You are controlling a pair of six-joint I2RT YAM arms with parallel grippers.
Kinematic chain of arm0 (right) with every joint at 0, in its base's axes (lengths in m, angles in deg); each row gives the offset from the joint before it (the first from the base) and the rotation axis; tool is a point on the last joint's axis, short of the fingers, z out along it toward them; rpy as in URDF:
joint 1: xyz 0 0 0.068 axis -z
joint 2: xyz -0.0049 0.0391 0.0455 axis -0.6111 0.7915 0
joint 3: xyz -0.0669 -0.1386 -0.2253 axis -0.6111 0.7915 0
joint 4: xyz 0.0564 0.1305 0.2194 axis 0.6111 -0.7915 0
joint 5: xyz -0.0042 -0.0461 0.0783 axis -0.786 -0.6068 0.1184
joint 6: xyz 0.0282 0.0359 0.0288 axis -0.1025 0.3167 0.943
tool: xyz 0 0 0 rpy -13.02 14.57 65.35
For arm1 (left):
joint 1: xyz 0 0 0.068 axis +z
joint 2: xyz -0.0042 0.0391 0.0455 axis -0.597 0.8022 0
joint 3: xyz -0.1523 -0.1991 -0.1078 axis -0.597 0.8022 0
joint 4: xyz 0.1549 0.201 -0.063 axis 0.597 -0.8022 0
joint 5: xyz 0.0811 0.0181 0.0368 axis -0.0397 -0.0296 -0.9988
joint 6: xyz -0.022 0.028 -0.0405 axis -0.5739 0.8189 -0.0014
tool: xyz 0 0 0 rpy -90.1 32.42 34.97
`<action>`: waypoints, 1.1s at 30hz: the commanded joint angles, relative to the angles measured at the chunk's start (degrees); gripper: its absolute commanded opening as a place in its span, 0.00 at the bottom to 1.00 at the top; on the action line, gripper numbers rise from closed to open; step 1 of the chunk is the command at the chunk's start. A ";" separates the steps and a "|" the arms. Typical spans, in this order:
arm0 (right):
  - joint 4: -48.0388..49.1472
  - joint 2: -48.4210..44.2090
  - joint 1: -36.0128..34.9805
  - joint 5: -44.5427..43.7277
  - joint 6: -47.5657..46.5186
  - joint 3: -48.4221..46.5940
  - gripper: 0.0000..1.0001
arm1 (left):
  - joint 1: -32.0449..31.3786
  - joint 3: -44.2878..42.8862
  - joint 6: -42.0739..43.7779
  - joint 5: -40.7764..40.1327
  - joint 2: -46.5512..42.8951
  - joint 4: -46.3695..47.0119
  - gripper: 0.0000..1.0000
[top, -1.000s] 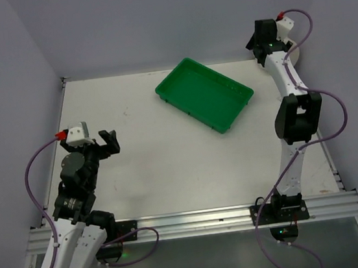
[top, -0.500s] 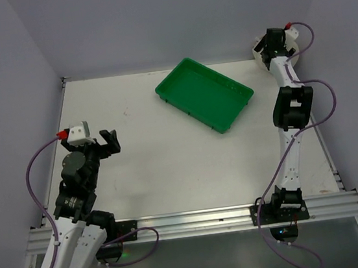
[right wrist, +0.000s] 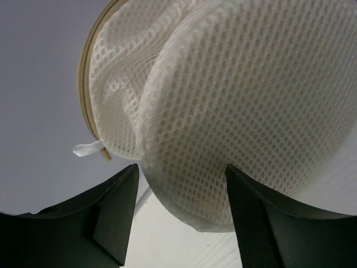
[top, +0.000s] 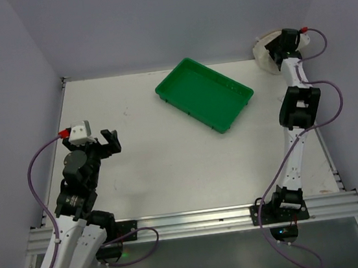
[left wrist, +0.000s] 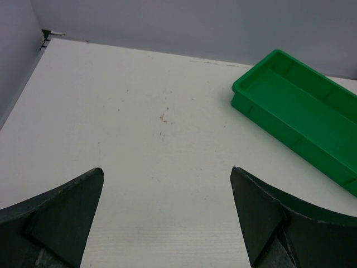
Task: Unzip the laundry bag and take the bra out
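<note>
Plainly, the widest open room is the bare white table [top: 155, 156] between the left claw [left wrist: 167, 171] and the green tray [top: 204, 95]. The tray lies slantwise toward the back of the table, one corner near the back wall [top: 171, 17], and is well apart from both claws. The left claw hangs high over the near left part of the table, its fingers spread as wide as they go and holding nothing. The table's left edge and far left corner show beyond it. A metal rail [top: 196, 220] runs along the near edge, where both arms are bolted. The right arm is stretched out along the right edge into the far right corner, where the laundry bag [right wrist: 234, 95] sits close against the back wall. There is little room around the bag there. The right claw [right wrist: 182, 166] is wide apart and straddles the bag's lower bulge, with the white mesh reaching both inner faces. No clear squeeze shows, so I cannot tell whether it has a hold. A tan rim [right wrist: 83, 84] curves round the bag's left side, and a small white tab [right wrist: 88, 149] sticks out from it. Whether the tab carries any print cannot be made out.
</note>
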 commanded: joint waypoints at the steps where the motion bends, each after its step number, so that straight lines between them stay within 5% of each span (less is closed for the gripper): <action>1: 1.04 0.74 0.60 2.12 5.29 -1.99 0.63 | 0.34 0.34 0.42 -0.90 0.10 2.41 1.00; 10: 4.45 -0.92 2.10 6.34 7.58 4.31 0.00 | 0.34 0.26 0.33 -0.82 0.62 2.50 1.00; 16: 16.67 -14.88 1.66 10.38 6.79 24.86 0.00 | 0.34 0.17 0.33 -0.82 0.36 2.50 1.00; 23: 25.10 -37.38 -2.20 3.99 -0.23 44.57 0.00 | 0.43 -0.62 -1.33 0.94 -0.43 1.18 1.00; 28: 24.16 -52.06 -5.80 1.06 -5.69 52.66 0.00 | 0.43 -0.97 -3.88 4.46 -2.45 1.00 1.00; 33: 17.14 -66.04 -10.81 17.18 -10.17 56.97 0.00 | 0.43 -4.22 -6.25 6.48 -2.80 -3.73 1.00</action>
